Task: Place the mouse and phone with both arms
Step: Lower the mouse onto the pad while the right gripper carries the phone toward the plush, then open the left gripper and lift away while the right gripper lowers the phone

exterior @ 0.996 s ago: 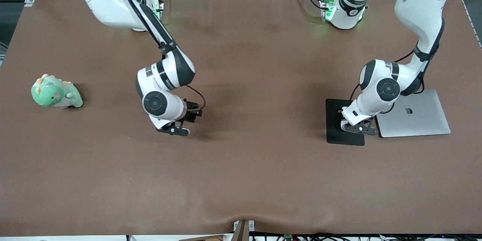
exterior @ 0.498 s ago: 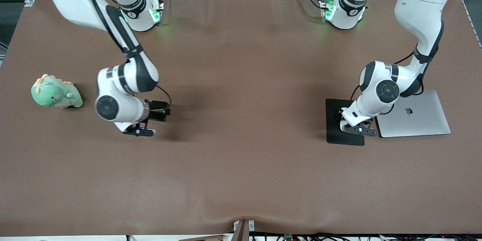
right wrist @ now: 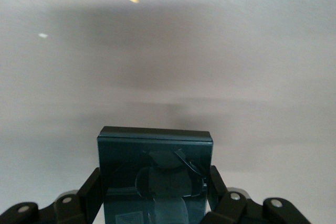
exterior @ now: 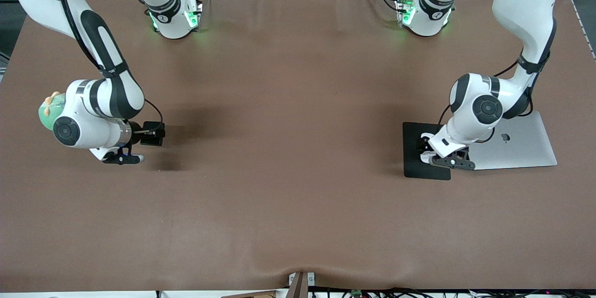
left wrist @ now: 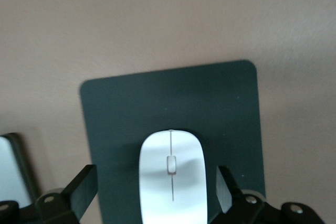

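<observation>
Mouse set down, phone carried.
My left gripper (left wrist: 157, 195) stands open around the mouse (left wrist: 171, 174) on the pad (left wrist: 173, 103); my right gripper (right wrist: 155, 195) clamps the phone (right wrist: 155, 177).

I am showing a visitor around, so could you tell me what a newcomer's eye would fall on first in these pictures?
Probably the white mouse lying on the black mouse pad beside the silver laptop, at the left arm's end of the table, with the left end effector open around it. Next, the right end effector, shut on the black phone, next to a green plush toy at the right arm's end.
</observation>
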You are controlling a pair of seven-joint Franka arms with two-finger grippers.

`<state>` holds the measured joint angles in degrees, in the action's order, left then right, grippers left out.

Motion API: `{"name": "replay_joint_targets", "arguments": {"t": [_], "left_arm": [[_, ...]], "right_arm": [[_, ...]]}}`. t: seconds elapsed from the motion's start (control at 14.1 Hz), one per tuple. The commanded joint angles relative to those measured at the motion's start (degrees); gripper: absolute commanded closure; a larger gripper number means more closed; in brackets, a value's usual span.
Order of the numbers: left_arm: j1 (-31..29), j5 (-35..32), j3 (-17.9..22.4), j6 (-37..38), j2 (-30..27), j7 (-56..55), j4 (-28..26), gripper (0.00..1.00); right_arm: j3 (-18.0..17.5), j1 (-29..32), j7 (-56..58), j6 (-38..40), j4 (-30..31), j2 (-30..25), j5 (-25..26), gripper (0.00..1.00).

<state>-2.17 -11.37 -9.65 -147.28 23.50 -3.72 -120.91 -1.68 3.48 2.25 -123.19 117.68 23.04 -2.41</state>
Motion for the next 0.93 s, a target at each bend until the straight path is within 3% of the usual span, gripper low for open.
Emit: {"name": "replay_joint_targets", "arguments": {"t": [0.0, 0.21, 0.71, 0.85], "left_arm": [[-0.3, -1.1, -0.3, 5.0, -5.6, -1.5, -0.8, 0.0], [-0.3, -0.6, -0.4, 11.9, -9.0, -1.3, 0.9, 0.0], [-0.3, 4.0, -1.1, 32.8, -15.0, -0.8, 10.4, 0.0], [-0.4, 4.8, -0.9, 39.7, -15.3, -0.5, 15.7, 0.0]], "right_arm": [[-1.2, 2.9, 0.3, -3.8, 7.3, -5.3, 3.3, 1.0], [-1.2, 6.0, 3.6, -11.2, 10.8, -4.9, 5.7, 1.0], [-1.2, 10.0, 8.3, -15.2, 11.8, -1.8, 5.8, 1.0], [-1.2, 9.9, 8.3, -16.4, 12.3, -1.0, 5.8, 1.0]]}}
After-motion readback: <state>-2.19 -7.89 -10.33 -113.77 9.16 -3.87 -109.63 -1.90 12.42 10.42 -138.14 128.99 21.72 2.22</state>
